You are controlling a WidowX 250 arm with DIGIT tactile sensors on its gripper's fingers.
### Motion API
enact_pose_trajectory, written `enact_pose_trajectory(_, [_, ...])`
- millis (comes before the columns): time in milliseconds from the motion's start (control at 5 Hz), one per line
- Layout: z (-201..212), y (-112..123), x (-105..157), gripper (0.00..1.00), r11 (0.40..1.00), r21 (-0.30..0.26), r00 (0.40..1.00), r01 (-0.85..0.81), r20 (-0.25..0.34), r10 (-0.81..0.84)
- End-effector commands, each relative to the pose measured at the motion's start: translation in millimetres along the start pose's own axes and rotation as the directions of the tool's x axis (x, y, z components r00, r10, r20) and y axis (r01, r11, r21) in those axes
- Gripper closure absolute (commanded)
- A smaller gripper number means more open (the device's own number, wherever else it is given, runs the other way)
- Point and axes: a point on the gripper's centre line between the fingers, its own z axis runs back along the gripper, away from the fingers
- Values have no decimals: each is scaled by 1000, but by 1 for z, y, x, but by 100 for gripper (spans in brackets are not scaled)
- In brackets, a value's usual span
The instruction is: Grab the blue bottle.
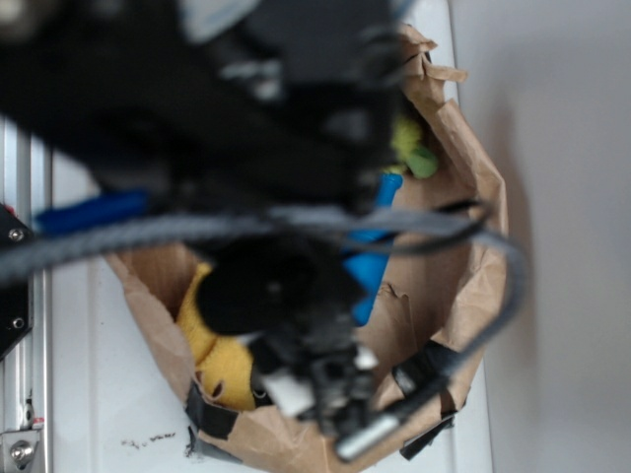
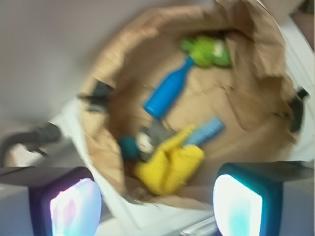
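Bottle: blue bottle point(image 2: 168, 93) lay tilted in the paper bag point(image 2: 256, 73), neck toward green toy point(image 2: 206, 51).
Gripper point(image 2: 157, 204): jaws stood apart, empty, above bag.

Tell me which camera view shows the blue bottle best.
The wrist view: the blue bottle lies whole and unobstructed inside the paper bag, neck toward the green toy. In the exterior view the arm hides most of it.
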Motion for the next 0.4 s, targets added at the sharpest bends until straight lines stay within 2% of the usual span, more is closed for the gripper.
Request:
enact_pose_trajectory(0, [-45, 20, 35, 0, 994, -68, 979, 87, 192, -72])
enact_pose_trajectory(200, [-69, 21, 35, 0, 993, -75, 975, 90, 212, -73])
